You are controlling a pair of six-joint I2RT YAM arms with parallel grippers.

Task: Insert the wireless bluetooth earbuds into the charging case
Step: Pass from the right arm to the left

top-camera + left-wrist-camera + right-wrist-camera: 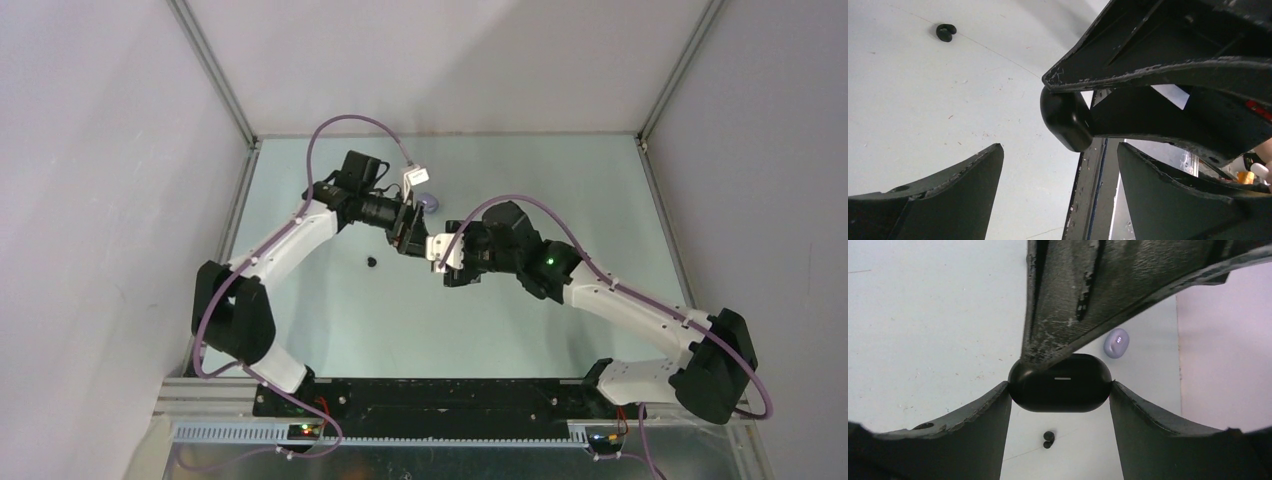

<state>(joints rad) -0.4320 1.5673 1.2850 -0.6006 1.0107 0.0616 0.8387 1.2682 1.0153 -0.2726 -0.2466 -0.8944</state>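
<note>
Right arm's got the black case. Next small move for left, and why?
Probably ease the left end effector onto the black case to lever its lid up: the right end effector pinches the case, it looks closed, and a black earbud lies loose on the table.

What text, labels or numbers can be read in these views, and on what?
No readable text in any view.
black charging case: only a short white dash on its front, no letters.
lilac case: a small pale mark, too blurred to read.
white tag by the left wrist: too small to tell whether anything is printed on it.
</note>
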